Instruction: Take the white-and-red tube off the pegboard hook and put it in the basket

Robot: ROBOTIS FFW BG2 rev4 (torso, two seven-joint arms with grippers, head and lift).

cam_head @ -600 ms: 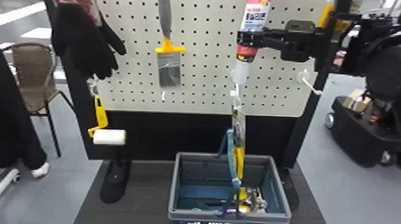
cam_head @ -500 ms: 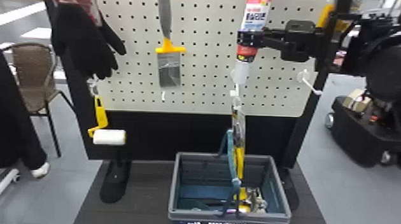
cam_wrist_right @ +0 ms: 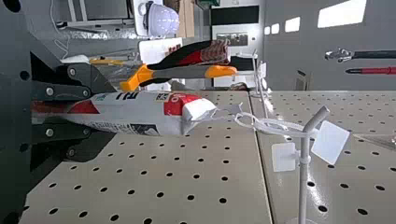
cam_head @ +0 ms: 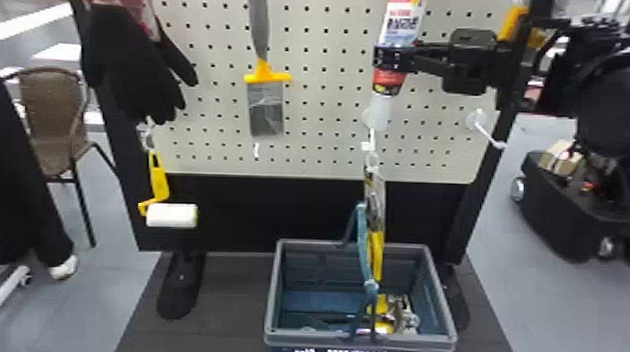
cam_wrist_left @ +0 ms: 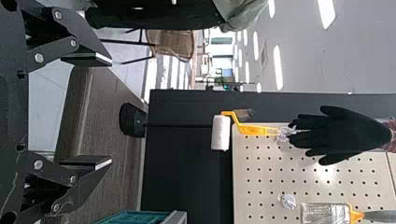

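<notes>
"Where is the white-and-red tube (cam_head: 403,23)?"

"Upper right of the head view, upright, with its pale nozzle pointing down. The right gripper (cam_head: 394,58) comes in from the right side and has it round the middle: printed white part above the fingers, red band and nozzle below."

"How far open is that claw?"

"Only as wide as the tube between its fingers; they press on it from both sides. In the right wrist view, the tube's crimped end sticks out beyond the fingertips, and a white loop (cam_wrist_right: 275,125) runs from that end round the pegboard hook (cam_wrist_right: 303,186)."

"And the left gripper (cam_wrist_left: 110,111)?"

"Its fingers stand wide apart in the left wrist view, holding nothing."

"Where's the basket (cam_head: 351,246)?"

"Bottom of the head view, right of centre, lower than the tube and well apart from it. Yellow and metal tools (cam_head: 399,316) lie inside. A carded tool with yellow handles (cam_head: 375,250) hangs between tube and basket."

"What's on the left?"

"A black glove (cam_head: 132,66) at upper left, a paint roller (cam_head: 171,215) below it, and a yellow-and-grey scraper (cam_head: 265,108) left of centre, in front of the pegboard (cam_head: 319,158)."
</notes>
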